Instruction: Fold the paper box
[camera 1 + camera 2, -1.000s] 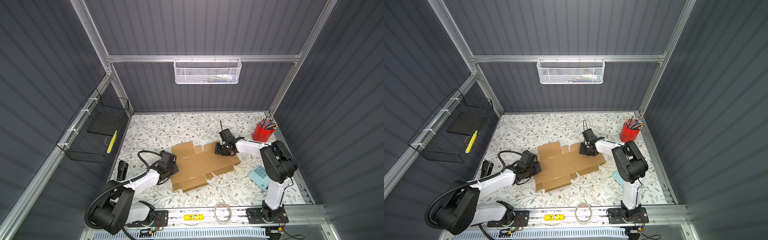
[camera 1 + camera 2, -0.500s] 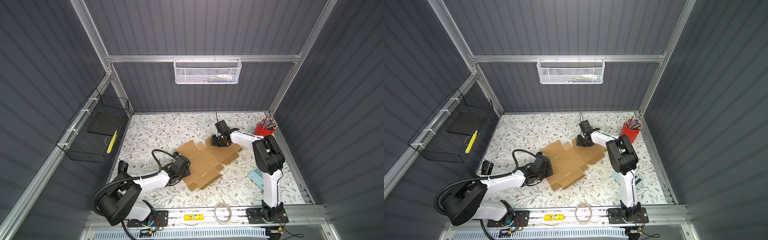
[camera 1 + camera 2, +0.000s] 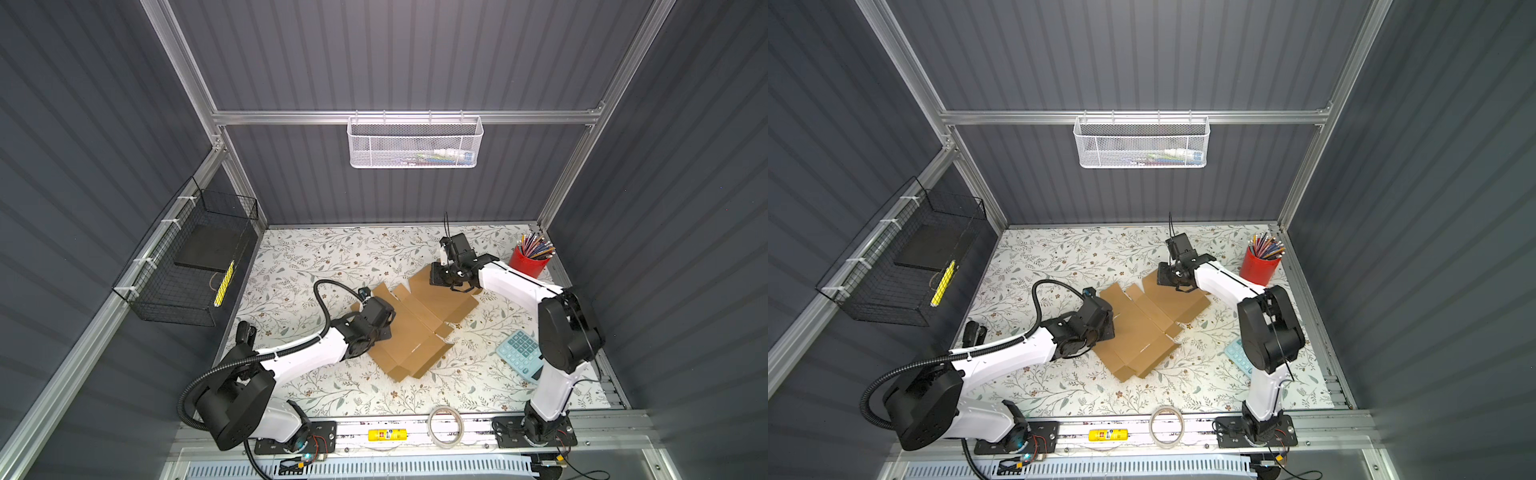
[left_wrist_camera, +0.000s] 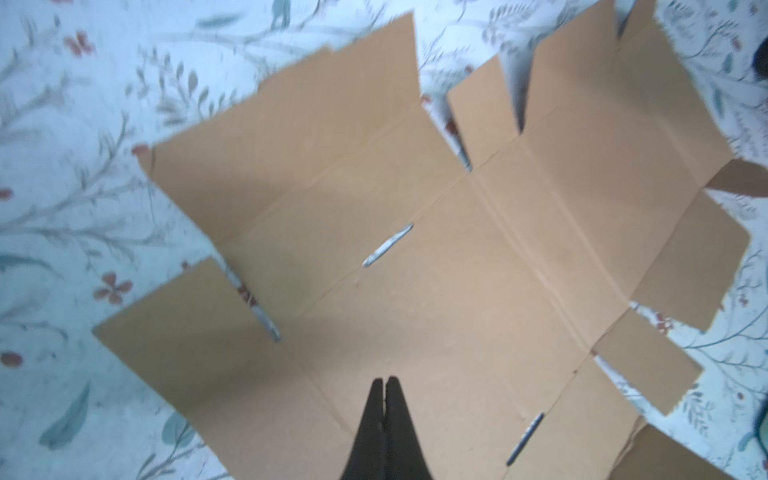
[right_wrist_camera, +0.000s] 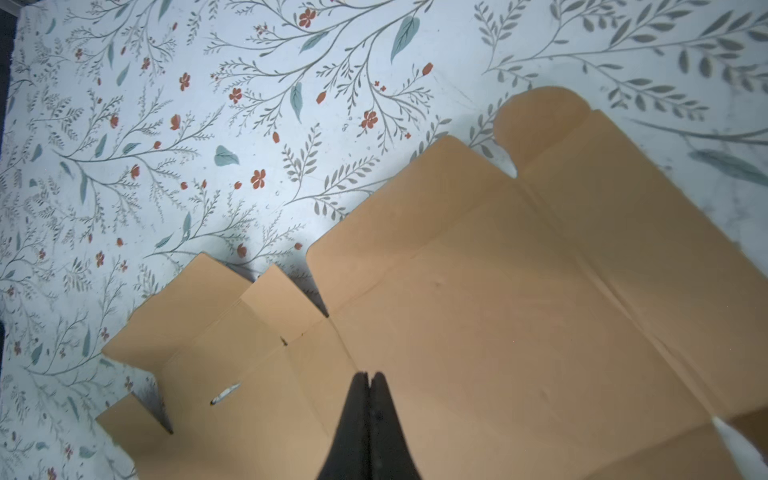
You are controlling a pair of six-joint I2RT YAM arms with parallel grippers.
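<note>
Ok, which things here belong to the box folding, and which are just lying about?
In the job:
- paper box, flat and unfolded
- left tool and right tool, both shut over the cardboard

Lying about:
- red pencil cup
- calculator
- tape roll
- white mesh basket
- black wire basket

- A flat brown paper box (image 4: 436,257), unfolded with flaps and creases, lies on a floral-patterned bench (image 4: 83,166).
- The black left gripper (image 4: 385,384), its jaws pressed together, sits over the cardboard's near edge.
</note>
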